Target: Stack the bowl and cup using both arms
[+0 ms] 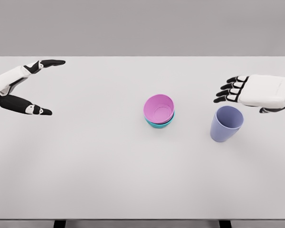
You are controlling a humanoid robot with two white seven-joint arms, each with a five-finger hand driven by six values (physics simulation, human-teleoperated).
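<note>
Cup (226, 123) just below right hand (242, 90) (upright)

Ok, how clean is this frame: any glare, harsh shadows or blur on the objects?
Head view: flat, even lighting with no glare on the white table; only faint soft shadows under the pink bowl, the teal bowl beneath it and the purple cup. Edges look slightly soft throughout. Left hand and right hand are clearly lit.
</note>
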